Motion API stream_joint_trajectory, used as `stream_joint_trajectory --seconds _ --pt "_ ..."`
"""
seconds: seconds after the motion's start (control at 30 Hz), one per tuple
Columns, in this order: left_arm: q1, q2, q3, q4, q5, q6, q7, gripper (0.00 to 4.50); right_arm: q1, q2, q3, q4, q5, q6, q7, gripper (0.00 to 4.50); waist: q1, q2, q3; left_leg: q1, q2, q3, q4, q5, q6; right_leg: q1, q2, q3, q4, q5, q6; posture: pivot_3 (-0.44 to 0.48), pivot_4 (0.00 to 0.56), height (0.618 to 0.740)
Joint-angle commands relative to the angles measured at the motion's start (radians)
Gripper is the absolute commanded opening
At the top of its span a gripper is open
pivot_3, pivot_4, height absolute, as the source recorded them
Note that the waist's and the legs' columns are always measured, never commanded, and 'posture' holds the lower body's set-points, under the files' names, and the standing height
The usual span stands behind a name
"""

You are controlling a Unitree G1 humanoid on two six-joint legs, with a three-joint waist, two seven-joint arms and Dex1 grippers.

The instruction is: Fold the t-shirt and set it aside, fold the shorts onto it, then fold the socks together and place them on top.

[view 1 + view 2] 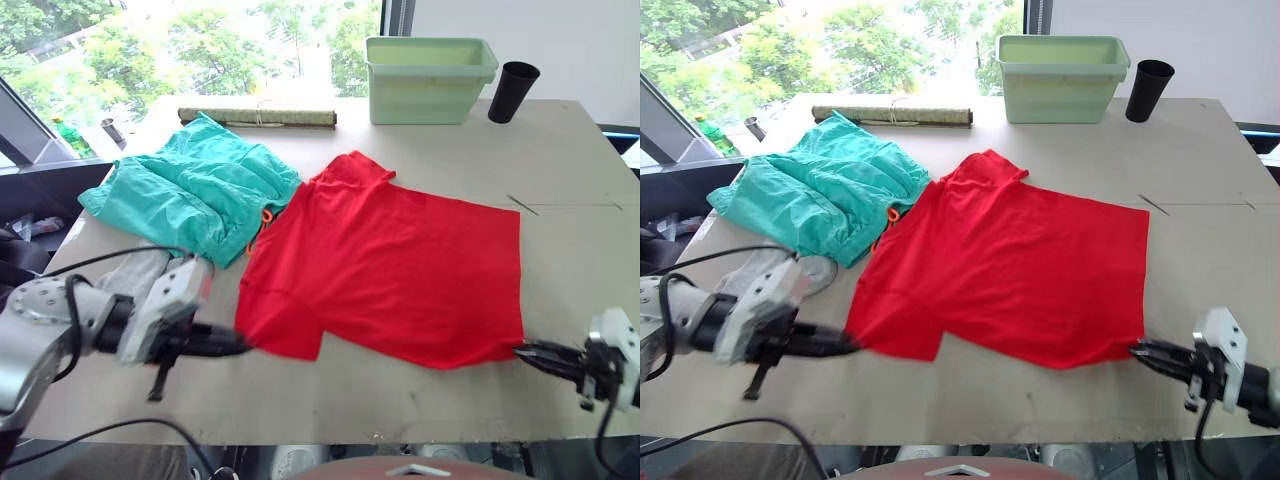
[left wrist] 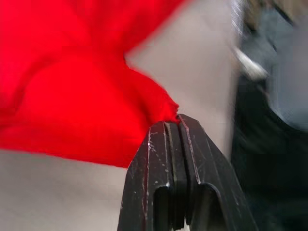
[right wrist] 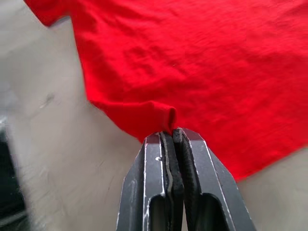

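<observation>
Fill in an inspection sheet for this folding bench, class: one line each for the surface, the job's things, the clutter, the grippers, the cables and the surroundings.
Surface: pale table, a thin dark line marked near its right side.
Job's things: red t-shirt spread flat at centre; teal shorts rumpled to its left, edges touching; grey socks near the front left, partly behind the left arm.
Clutter: green bin, black cup and a rolled mat along the far edge.
Grippers: left gripper pinches the shirt's near left corner; right gripper pinches its near right corner.
Cables: black cables loop around the left arm.
Surroundings: a window with trees behind; a white wall at far right.
</observation>
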Motion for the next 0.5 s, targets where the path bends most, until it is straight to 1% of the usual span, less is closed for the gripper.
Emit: stream_joint_trajectory --seconds 0.03,0.1,0.13,0.2,0.23,0.3,0.4,0.43,0.5 --pt "0.006 0.078 0.057 0.007 -0.072 -0.001 -0.077 0.04 0.13 0.02 -0.071 -0.072 0.029 -0.018 0.087 0.0 0.006 0.0 0.0 0.0 0.0 0.0 0.0 0.0 0.0 0.0 0.0 0.0 0.0 -0.001 -0.001 0.0 0.15 0.737" --pt "0.001 0.121 0.043 0.017 -0.106 -0.014 -0.079 0.04 0.199 0.034 -0.103 -0.089 0.054 -0.014 0.123 0.0 0.008 0.0 0.0 -0.001 0.0 -0.001 -0.002 -0.001 -0.002 0.0 0.0 -0.002 -0.001 -0.003 -0.004 0.0 0.15 0.737" --pt "-0.034 0.116 0.022 0.029 -0.102 -0.023 -0.077 0.04 0.226 0.044 -0.119 -0.096 0.065 -0.011 0.134 0.0 0.008 0.001 0.0 -0.001 0.0 -0.002 -0.003 -0.001 -0.002 0.0 0.0 -0.003 -0.001 -0.004 -0.003 0.0 0.15 0.737" --pt "-0.131 0.091 -0.036 0.056 -0.099 -0.023 -0.035 0.04 0.255 0.064 -0.145 -0.105 0.09 -0.007 0.145 0.0 0.01 0.002 0.001 0.0 0.0 -0.002 -0.003 -0.002 -0.002 0.0 0.0 -0.003 -0.001 -0.005 -0.002 0.0 0.15 0.737" --pt "-0.191 0.073 -0.071 0.069 -0.103 -0.016 -0.011 0.04 0.256 0.078 -0.158 -0.104 0.104 -0.006 0.137 0.0 0.01 0.002 0.001 0.0 0.0 -0.003 -0.003 -0.004 0.002 0.0 0.0 -0.003 -0.001 -0.006 0.001 0.0 0.15 0.737" --pt "-0.33 0.013 -0.15 0.102 -0.099 -0.004 0.046 0.04 0.244 0.1 -0.179 -0.089 0.123 -0.004 0.121 0.0 0.009 0.002 0.001 0.0 0.0 -0.003 -0.002 -0.004 0.002 0.0 0.0 -0.003 -0.001 -0.006 0.001 0.0 0.15 0.737" --pt "-0.537 -0.118 -0.27 0.175 -0.043 0.0 0.159 0.04 0.224 0.125 -0.194 -0.061 0.126 0.004 0.092 0.0 0.016 0.002 0.001 0.001 0.0 -0.004 -0.001 -0.004 0.002 0.003 0.0 -0.003 -0.001 -0.006 0.001 0.0 0.15 0.737" --pt "-0.589 -0.157 -0.301 0.199 -0.027 0.01 0.191 0.04 0.217 0.131 -0.196 -0.053 0.118 0.004 0.08 0.0 0.017 0.001 0.001 0.001 0.0 -0.004 0.0 -0.004 0.002 0.003 -0.001 -0.003 -0.001 -0.006 0.001 0.0 0.15 0.737" --pt "-0.653 -0.215 -0.354 0.24 0.011 -0.007 0.222 0.04 0.192 0.144 -0.197 -0.036 0.097 0.0 0.04 0.0 0.015 -0.001 0.001 0.001 0.0 -0.004 0.0 -0.003 0.002 0.003 -0.001 -0.003 -0.001 -0.006 0.0 0.0 0.15 0.737"
